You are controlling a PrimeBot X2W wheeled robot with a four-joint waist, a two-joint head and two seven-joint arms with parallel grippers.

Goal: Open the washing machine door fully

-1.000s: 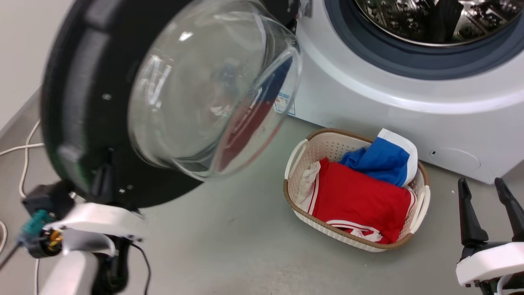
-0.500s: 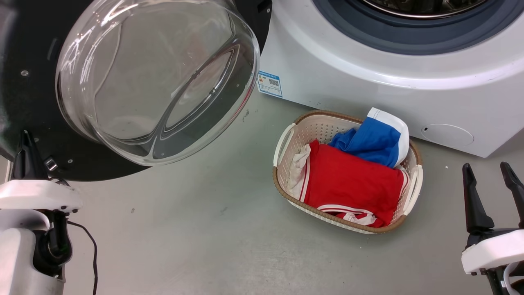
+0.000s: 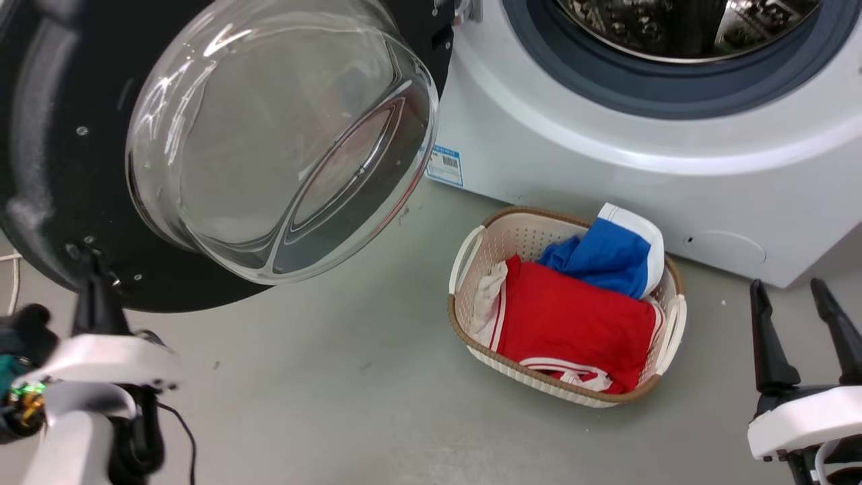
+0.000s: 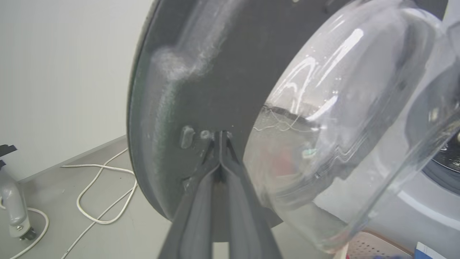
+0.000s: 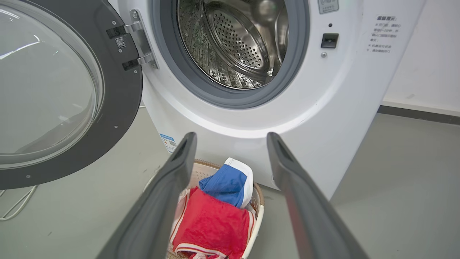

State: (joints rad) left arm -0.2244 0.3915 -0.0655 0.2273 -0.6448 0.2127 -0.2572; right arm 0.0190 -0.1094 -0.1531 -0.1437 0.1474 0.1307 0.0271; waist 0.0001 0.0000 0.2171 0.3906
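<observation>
slippage is your worry: the left end effector [image 4: 220, 138], fingers pinched together empty, only noses the washing machine door [image 3: 47, 168], swung wide beside the washing machine [image 3: 606, 175], and could skid off its glossy face.

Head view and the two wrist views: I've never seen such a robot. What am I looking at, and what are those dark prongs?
The prongs are the robot's gripper fingers. The head view looks down from its head; each wrist view looks along one gripper. The left gripper, fingers shut, touches the inner face of the open washing machine door. The right gripper hangs open, empty. On the floor before the washing machine stands a laundry basket with a red garment and a blue garment.
</observation>
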